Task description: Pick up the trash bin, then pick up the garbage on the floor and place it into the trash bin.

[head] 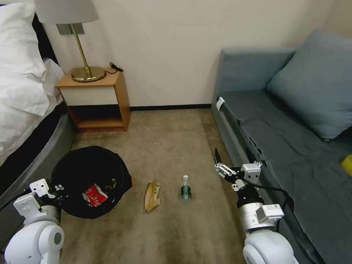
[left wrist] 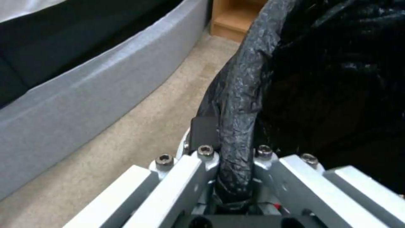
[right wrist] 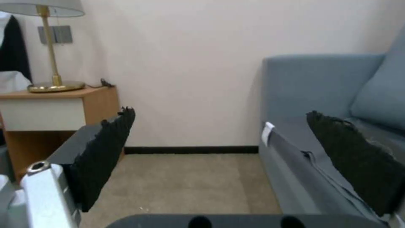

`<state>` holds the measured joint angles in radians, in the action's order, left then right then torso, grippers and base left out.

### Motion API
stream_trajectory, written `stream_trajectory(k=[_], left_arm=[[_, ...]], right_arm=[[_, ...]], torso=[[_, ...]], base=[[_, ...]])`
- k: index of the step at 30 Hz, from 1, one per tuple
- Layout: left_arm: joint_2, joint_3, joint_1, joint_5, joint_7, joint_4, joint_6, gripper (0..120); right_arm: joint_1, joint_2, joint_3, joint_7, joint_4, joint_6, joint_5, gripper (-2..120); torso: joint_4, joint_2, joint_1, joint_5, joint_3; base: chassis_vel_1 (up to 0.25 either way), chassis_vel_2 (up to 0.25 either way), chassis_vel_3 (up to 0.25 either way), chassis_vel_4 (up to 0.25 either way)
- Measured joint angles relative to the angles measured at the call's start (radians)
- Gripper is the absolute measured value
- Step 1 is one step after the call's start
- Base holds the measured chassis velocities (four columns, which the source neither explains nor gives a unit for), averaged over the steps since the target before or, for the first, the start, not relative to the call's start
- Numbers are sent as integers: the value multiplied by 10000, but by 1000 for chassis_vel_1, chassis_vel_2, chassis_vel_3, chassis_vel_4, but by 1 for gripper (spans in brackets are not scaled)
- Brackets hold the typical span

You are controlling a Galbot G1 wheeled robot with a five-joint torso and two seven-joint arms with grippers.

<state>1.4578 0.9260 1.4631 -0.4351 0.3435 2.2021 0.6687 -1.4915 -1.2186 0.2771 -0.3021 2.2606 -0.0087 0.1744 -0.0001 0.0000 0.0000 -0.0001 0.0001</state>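
The trash bin (head: 91, 172), lined with a crinkled black bag, is at the left beside the bed. A red-and-white wrapper (head: 96, 195) lies inside it. My left gripper (head: 55, 189) is at the bin's near-left rim. In the left wrist view that gripper (left wrist: 234, 152) is shut on the bag-covered rim (left wrist: 240, 95). On the carpet lie a brown banana peel (head: 152, 195) and a small clear bottle (head: 186, 189) with a white cap. My right gripper (head: 234, 159) hovers right of the bottle, close to the sofa front. Its fingers (right wrist: 105, 152) stand wide open with nothing between them.
A grey sofa (head: 278, 139) with a cushion runs along the right. At the back left a wooden nightstand (head: 97, 99) carries a brass lamp (head: 86, 69). The bed (head: 25, 110) with its grey base borders the left. Open carpet (head: 165, 143) lies between them.
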Motion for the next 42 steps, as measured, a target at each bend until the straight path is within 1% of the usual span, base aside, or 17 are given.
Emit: stream_trajectory(k=[5, 7, 10, 12, 14, 17, 18, 19, 21, 22, 24, 28, 29, 32, 35, 38, 42], left_arm=[[20, 3, 1, 16, 1, 0, -1, 2], [35, 4, -18, 37, 4, -2, -1, 2], [59, 6, -29, 57, 6, -11, -1, 2], [99, 26, -40, 122, 5, -55, -1, 2], [115, 39, -42, 145, 15, -81, -1, 2], [180, 51, -54, 236, 17, -195, -18, 2], [204, 50, -73, 272, 13, -244, -26, 2], [204, 50, -73, 272, 13, -244, -26, 2], [222, 50, -90, 303, 9, -289, -42, 2], [245, 51, -118, 348, 10, -359, -65, 2], [259, 51, -139, 383, 11, -407, -81, 2], [305, 27, -240, 507, -15, -660, -154, 2], [305, 27, -240, 507, -15, -660, -154, 2], [314, 2, -299, 594, -29, -794, -181, 2], [327, -16, -326, 630, -41, -847, -194, 2], [371, -76, -337, 752, -60, -939, -228, 2], [399, -116, -323, 845, -75, -969, -260, 2]], right_arm=[[534, 325, -281, 0, -192, -353, 668, 100], [1524, 845, -770, -448, -528, -1253, 2051, 100], [2410, 1158, -1230, -810, -935, -1735, 2868, 100], [3970, 1446, -2080, -1544, -1876, -2565, 4176, 100], [4379, 1482, -2334, -1709, -2226, -2774, 4575, 100], [5973, 1409, -3404, -2276, -3767, -3541, 6052, 100], [6642, 1311, -3880, -2532, -4365, -4017, 6854, 100], [6642, 1311, -3880, -2532, -4365, -4017, 6854, 100], [7226, 1208, -4293, -2795, -4876, -4521, 7606, 100], [7832, 1086, -4804, -3018, -5499, -4997, 8264, 100], [8084, 974, -5100, -3056, -5925, -5125, 8402, 100], [8761, 315, -6057, -2925, -7893, -5196, 8473, 100], [8761, 315, -6057, -2925, -7893, -5196, 8473, 100], [8917, 44, -6512, -2639, -8839, -5188, 8392, 100], [8973, -114, -6716, -2405, -9402, -5104, 8157, 100], [9016, -448, -7009, -2031, -10612, -4881, 7687, 100], [8942, -742, -7212, -1739, -11513, -4652, 7172, 100]], torso=[[0, 0, 0, 1, 0], [-1, 0, 0, 0, -1], [0, 0, 0, 1, -1], [5, 0, 0, 1, 0], [1, 0, 0, 1, -1], [3, 0, 1, 1, 0], [2, 0, 0, -1, 0], [2, 0, 0, -1, 0], [2, 0, 0, 1, 0], [5, 0, 0, -2, 0], [3, -1, 0, -2, 0], [2, 0, 0, 0, 1], [2, 0, 0, 0, 1], [1, -1, 0, -1, 0], [1, 0, 0, 0, 0], [1, -1, 0, 0, 0], [0, -1, 0, 1, 0]], base=[[-57, 45, 63, -38], [0, 0, 0, 0], [0, 0, 0, 0], [0, 0, 0, 0], [0, 0, 0, 0], [0, 0, 0, 0], [0, 0, 0, 0], [0, 0, 0, 0], [0, 0, 0, 0], [0, 0, 0, 0], [0, 0, 0, 0], [0, 0, 0, 0], [0, 0, 0, 0], [0, 0, 0, 0], [0, 0, 0, 0], [0, 0, 0, 0], [0, 0, 0, 0]])
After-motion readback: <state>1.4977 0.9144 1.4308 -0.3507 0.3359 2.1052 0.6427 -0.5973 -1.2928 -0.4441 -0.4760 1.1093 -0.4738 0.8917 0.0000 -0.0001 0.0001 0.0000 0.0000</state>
